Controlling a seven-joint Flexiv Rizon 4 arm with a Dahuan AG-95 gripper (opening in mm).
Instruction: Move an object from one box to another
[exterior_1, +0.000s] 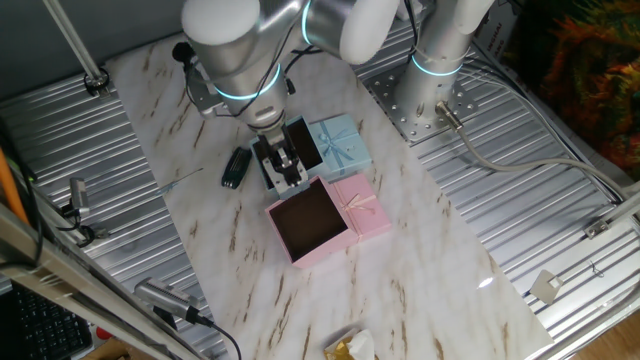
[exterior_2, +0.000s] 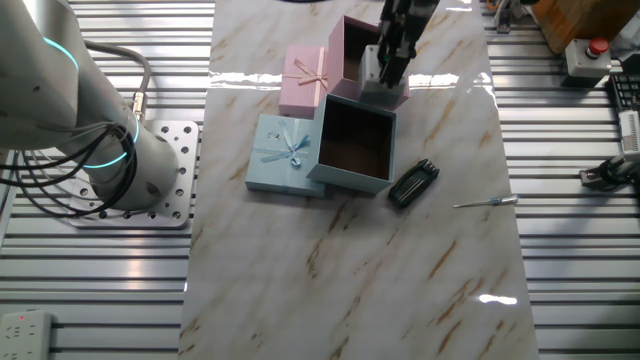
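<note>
While your end effector (exterior_2: 386, 82) seems clamped on the white-grey block (exterior_2: 384, 95) at the pink box (exterior_2: 336, 50) rim, carry it inward before releasing.

Blk gadget (exterior_2: 413, 183) & screwdriver (exterior_2: 485, 202) on marble tabletop (exterior_2: 380, 270).

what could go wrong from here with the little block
1. The gripper seems to hold the block right at the wall of the pink box, not over its middle. Lowering here could catch the rim or drop the block between the boxes.
2. The blue box sits close against the pink one, so a knock from the arm could shift either box.
</note>
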